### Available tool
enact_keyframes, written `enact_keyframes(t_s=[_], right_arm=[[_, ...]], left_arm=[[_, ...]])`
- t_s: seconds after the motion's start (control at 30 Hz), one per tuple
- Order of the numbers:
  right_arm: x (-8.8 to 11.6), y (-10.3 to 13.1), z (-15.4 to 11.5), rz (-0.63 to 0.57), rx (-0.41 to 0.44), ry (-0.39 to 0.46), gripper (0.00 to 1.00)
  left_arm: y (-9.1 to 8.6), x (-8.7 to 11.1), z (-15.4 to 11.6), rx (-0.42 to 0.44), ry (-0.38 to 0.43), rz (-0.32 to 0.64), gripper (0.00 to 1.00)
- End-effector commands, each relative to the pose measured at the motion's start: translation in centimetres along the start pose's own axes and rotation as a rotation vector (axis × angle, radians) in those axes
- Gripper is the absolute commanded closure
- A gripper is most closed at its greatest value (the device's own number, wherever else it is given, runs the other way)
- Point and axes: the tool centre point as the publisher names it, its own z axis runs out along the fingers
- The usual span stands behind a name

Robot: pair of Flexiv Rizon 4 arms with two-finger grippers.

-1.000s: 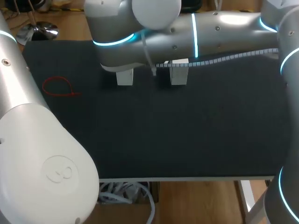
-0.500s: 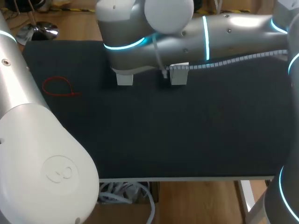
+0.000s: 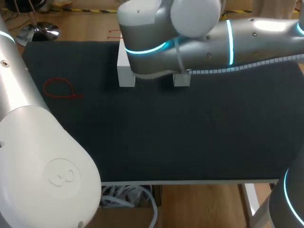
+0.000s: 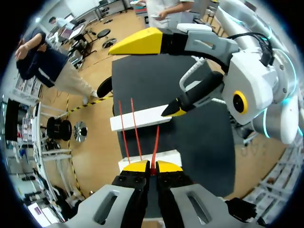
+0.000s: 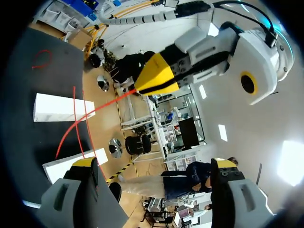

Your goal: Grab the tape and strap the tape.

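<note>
A thin red tie [image 4: 155, 145] is pinched in my left gripper [image 4: 152, 165], which is shut on its end just above the nearer white block [image 4: 149, 158]. Two more red ties [image 4: 134, 130] lie across both white blocks [image 4: 140, 118]. My right gripper [image 4: 159, 76] hovers past the far block with its yellow fingers wide apart and nothing between them. In the right wrist view the right gripper [image 5: 155, 164] stands open, facing the left gripper [image 5: 156, 76], from which the red tie [image 5: 95, 111] curves down. A looped red tie [image 3: 59, 89] lies at the mat's left. In the head view both grippers are hidden.
The black mat [image 3: 190, 133] covers the table. Two white blocks [image 3: 126, 71] stand near its back edge, partly under my right arm [image 3: 199, 38]. My left arm [image 3: 38, 156] fills the near left corner.
My right arm has shifted to the right, uncovering more of the left white block. The looped tie and the left arm have not moved.
</note>
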Motion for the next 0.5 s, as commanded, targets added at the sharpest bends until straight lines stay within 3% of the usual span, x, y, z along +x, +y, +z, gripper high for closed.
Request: enact_keyframes(t_s=[0.03,0.13,0.23,0.5], right_arm=[[-0.6,-1.2,-0.3,-0.014,-0.068,0.018,0.00],[-0.6,-1.4,-0.3,-0.022,-0.089,0.024,0.00],[-0.6,-1.5,-0.4,-0.028,-0.110,0.031,0.00],[-0.5,-1.6,-0.5,-0.029,-0.130,0.037,0.00]], left_arm=[[1.8,3.3,-0.7,-0.027,-0.071,-0.090,1.00],[3.7,4.9,-1.0,-0.067,-0.071,-0.172,1.00],[7.0,6.8,-1.2,-0.119,-0.059,-0.287,1.00],[13.6,10.0,-4.4,-0.275,-0.058,-0.454,1.00]])
